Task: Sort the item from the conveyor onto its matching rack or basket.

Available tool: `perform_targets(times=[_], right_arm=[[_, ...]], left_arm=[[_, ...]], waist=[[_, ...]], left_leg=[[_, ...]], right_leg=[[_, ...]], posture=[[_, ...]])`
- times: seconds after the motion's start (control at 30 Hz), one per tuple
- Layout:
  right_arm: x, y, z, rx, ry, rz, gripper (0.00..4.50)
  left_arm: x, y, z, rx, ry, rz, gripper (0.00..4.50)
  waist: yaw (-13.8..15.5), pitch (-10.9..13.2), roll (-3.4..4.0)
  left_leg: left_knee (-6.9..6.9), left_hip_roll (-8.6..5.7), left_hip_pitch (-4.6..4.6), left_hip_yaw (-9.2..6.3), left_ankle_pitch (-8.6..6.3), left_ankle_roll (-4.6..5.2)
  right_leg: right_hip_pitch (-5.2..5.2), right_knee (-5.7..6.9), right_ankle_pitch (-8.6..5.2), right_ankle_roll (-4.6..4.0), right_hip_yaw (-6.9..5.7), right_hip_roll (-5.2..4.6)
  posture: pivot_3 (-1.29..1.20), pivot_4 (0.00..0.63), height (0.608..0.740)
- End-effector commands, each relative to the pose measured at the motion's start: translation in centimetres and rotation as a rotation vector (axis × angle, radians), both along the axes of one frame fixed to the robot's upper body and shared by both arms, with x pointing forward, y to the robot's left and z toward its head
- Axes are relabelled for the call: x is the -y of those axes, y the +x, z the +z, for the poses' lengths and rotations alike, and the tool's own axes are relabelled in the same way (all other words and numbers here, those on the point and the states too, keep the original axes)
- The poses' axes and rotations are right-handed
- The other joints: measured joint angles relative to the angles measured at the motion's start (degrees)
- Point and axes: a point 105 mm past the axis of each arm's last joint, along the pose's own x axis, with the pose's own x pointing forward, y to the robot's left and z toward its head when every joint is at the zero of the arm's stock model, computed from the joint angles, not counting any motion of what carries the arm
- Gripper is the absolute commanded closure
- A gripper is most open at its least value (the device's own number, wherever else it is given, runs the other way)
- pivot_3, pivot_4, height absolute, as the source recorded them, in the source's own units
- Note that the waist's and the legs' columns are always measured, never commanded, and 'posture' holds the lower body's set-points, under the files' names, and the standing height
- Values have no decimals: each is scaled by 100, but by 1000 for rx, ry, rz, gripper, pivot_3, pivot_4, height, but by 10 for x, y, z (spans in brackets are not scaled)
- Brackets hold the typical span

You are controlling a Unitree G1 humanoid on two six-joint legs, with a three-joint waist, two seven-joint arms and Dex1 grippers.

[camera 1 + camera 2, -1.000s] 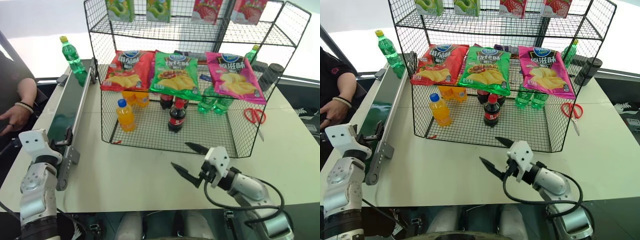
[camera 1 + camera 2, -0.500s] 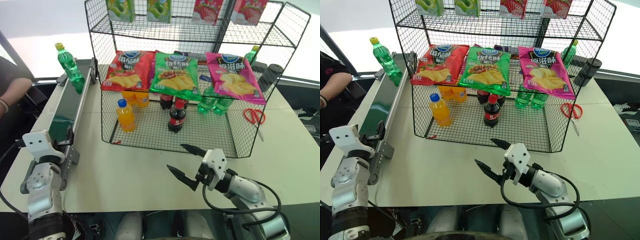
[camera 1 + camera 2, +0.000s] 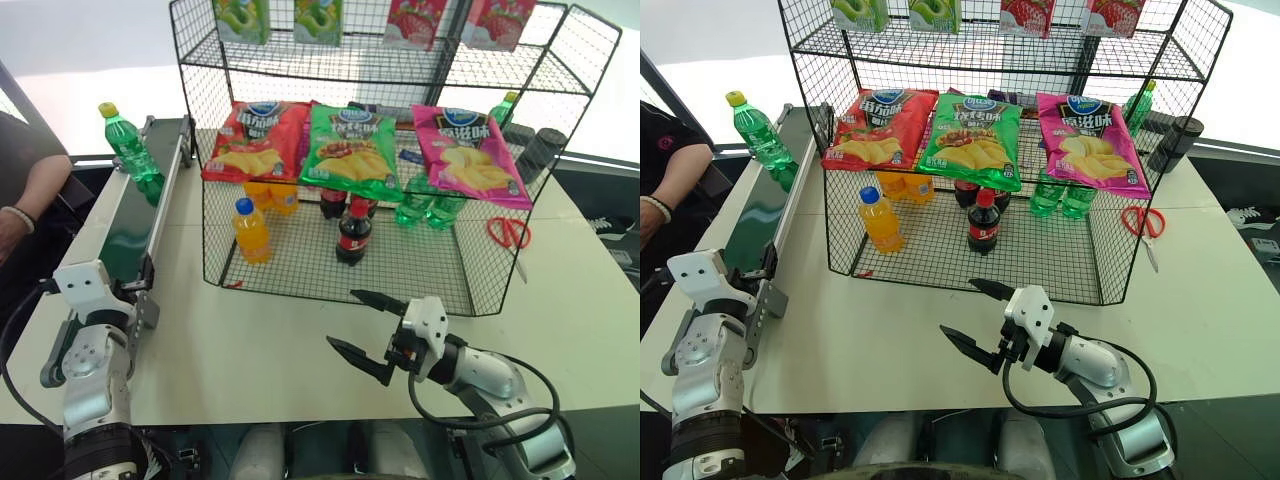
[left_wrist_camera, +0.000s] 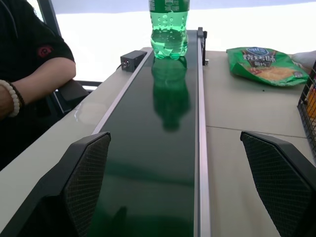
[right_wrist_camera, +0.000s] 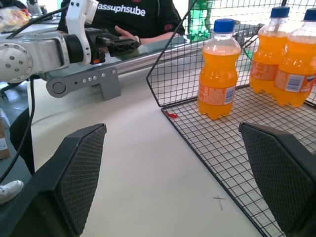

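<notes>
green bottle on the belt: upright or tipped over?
Upright. The green bottle stands on its base at the conveyor's far end, yellow cap on top.

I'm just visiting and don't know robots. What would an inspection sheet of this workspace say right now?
Surface: pale table, bare in front.
Job's things: green bottle upright at far end of conveyor; wire basket holds orange, cola and green bottles.
Clutter: red scissors right of basket; chip bags on shelf.
Grippers: left gripper open, facing along conveyor; right gripper open, before basket.
Cables: black cable along right arm.
Surroundings: a person's arm left.
</notes>
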Motion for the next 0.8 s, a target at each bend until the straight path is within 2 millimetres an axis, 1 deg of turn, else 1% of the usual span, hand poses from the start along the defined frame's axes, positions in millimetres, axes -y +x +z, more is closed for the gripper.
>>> perform_targets(times=[0.03,0.8], right_arm=[[-3,-1,9,37,32,27,23],[-9,-1,11,13,46,66,23]], left_arm=[[-4,0,11,48,17,23,0],[-12,-2,7,53,13,84,0]], waist=[[-1,0,0],[-1,0,0]], left_leg=[[0,0,0,0,0,0],[0,0,0,0,0,0]], right_leg=[[0,0,0,0,0,0],[0,0,0,0,-1,-1]], posture=[[0,150,732],[0,150,732]])
